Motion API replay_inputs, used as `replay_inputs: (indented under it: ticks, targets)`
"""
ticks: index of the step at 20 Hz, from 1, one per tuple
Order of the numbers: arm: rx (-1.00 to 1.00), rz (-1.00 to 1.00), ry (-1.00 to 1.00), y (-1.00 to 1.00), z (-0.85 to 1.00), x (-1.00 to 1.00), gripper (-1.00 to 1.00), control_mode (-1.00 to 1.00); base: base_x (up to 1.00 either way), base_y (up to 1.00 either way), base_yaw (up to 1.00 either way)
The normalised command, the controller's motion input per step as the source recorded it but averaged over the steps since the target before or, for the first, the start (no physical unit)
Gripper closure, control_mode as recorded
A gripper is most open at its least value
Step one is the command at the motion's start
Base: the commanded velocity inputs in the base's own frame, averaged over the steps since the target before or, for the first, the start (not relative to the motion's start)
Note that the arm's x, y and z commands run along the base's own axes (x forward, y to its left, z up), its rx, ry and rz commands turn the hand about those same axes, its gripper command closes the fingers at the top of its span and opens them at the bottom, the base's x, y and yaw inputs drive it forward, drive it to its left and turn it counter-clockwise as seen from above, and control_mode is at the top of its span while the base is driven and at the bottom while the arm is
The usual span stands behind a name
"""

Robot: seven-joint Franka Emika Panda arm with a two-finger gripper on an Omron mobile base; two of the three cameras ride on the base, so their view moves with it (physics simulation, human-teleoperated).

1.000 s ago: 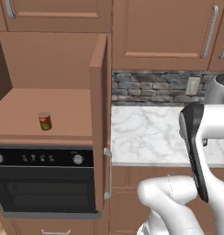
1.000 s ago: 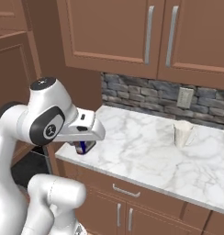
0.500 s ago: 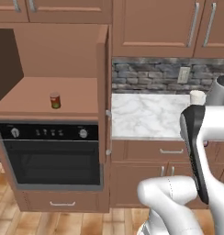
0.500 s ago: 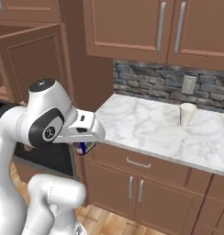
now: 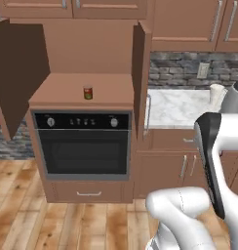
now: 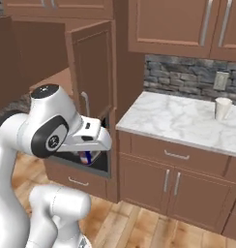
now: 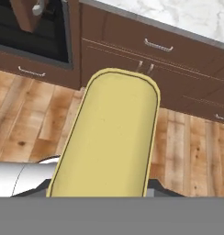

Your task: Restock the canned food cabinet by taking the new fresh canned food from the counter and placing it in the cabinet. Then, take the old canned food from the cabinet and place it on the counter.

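The new canned food [image 7: 109, 133] shows its yellow top large in the hand view, and its dark blue body [image 6: 88, 157] hangs under the hand in the right base view. My gripper [image 6: 90, 155] is shut on it, held in the air in front of the lower cupboards. The old canned food [image 5: 88, 92], red with a green band, stands upright on the shelf of the open cabinet [image 5: 106, 49]. The marble counter [image 5: 177, 108] runs to the right of the cabinet, also seen as the counter [image 6: 183, 121].
A black oven [image 5: 82, 146] sits under the cabinet shelf. The cabinet's doors stand open: left door [image 5: 18, 73], right door [image 5: 139, 73], the latter also in view [image 6: 91, 68]. A white cup [image 6: 222, 107] stands at the counter's back. Wooden floor [image 7: 31, 114] lies below.
The base has backed away and shifted, so the cabinet, oven and floor now show more fully. The blue-and-yellow can stays in the gripper. The red can has not moved on its shelf.
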Motion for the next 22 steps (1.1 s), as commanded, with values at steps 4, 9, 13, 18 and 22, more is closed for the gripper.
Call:
replay_inputs:
  ticks: [4, 9, 13, 18, 22]
  targets:
    - [0.0, 0.0, 0.0, 0.0, 0.0, 0.0, 1.0, 1.0, 0.0, 1.0, -0.03]
    - [0.0, 0.0, 0.0, 0.0, 0.0, 0.0, 1.0, 1.0, 0.05, 1.0, -0.05]
    - [0.0, 0.0, 0.0, 0.0, 0.0, 0.0, 1.0, 1.0, 0.33, 0.97, -0.01]
    - [0.0, 0.0, 0.0, 0.0, 0.0, 0.0, 1.0, 1.0, 0.71, 0.49, -0.03]
    - [0.0, 0.0, 0.0, 0.0, 0.0, 0.0, 1.0, 1.0, 0.8, 0.21, -0.03]
